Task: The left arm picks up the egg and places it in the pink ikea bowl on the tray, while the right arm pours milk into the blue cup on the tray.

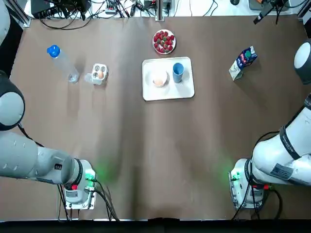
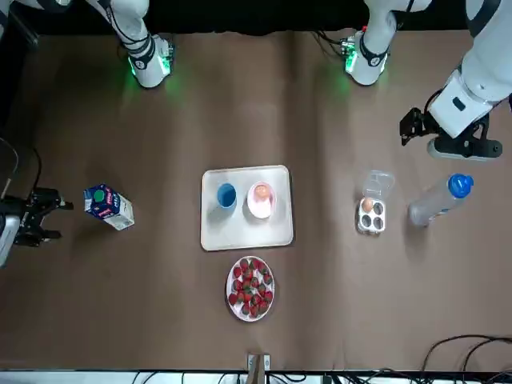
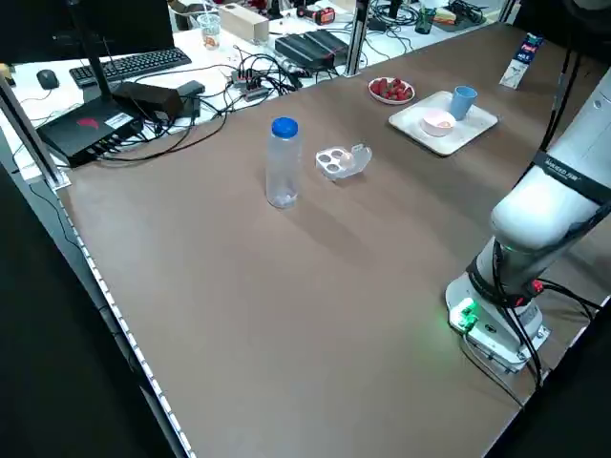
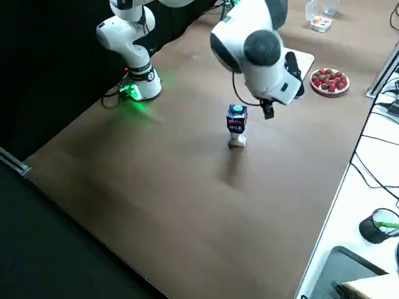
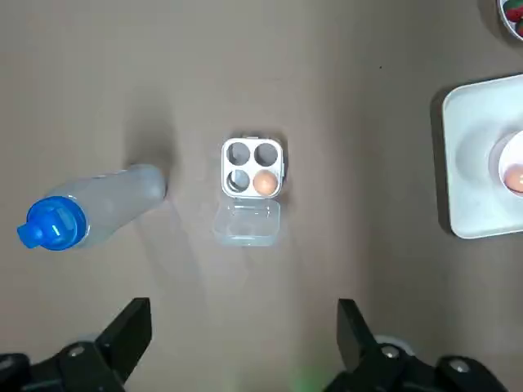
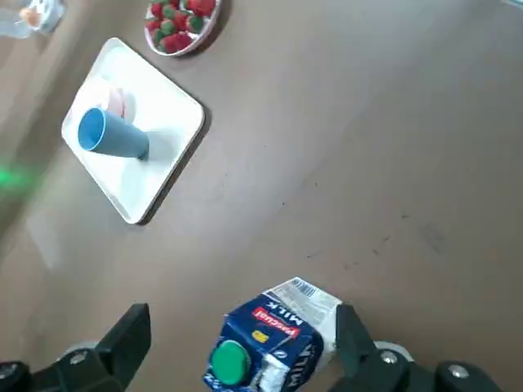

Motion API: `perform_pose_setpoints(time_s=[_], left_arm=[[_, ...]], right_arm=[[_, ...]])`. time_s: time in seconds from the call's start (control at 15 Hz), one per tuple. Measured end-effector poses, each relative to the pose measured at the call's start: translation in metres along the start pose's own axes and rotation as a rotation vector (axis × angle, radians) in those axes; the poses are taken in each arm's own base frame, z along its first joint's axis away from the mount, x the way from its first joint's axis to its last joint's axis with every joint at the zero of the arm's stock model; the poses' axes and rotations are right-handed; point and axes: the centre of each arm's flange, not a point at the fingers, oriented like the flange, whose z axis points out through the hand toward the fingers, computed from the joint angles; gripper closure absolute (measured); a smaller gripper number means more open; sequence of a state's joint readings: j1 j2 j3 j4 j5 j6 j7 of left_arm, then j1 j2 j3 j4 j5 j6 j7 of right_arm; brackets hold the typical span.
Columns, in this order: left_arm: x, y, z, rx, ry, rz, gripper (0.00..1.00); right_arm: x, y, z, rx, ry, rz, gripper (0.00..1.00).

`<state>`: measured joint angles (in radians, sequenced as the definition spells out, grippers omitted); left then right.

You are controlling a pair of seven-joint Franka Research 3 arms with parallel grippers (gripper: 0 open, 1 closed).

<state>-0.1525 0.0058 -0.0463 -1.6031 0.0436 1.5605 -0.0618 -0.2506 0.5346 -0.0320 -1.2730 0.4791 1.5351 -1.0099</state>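
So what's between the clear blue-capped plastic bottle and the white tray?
A small clear four-cell egg carton, lid open, holding one brown egg; the rest is bare brown table. The top view shows it best.

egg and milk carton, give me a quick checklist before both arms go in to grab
1. Left gripper open: ok, fingers wide apart, on the robot's side of the egg carton.
2. Egg exposed: ok, it sits in one cell with the lid folded back.
3. Water bottle clear of the approach: ok, it stands beside the egg carton, apart from it.
4. Pink bowl empty: cannot tell, something orange shows inside.
5. Right gripper open: ok, beside the upright milk carton, not touching it.
6. Blue cup ready: ok, upright on the tray next to the bowl.
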Motion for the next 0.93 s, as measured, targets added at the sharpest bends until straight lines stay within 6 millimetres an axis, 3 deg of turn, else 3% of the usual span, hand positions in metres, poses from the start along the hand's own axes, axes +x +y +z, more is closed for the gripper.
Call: perform_pose_setpoints(time_s=[0.33,0.67,0.93], left_arm=[[0.0,0.0,0.0,0.0,0.0,0.002,0.0],[-0.001,0.0,-0.002,0.0,0.003,0.003,0.0],[-0.002,0.007,-0.003,0.001,0.006,0.015,0.0]], right_arm=[[0.032,-0.047,-0.012,-0.061,-0.036,0.182,0.0],[0.068,-0.118,-0.023,-0.136,-0.07,0.267,0.0],[0.087,-0.162,-0.027,-0.184,-0.072,0.348,0.0]])
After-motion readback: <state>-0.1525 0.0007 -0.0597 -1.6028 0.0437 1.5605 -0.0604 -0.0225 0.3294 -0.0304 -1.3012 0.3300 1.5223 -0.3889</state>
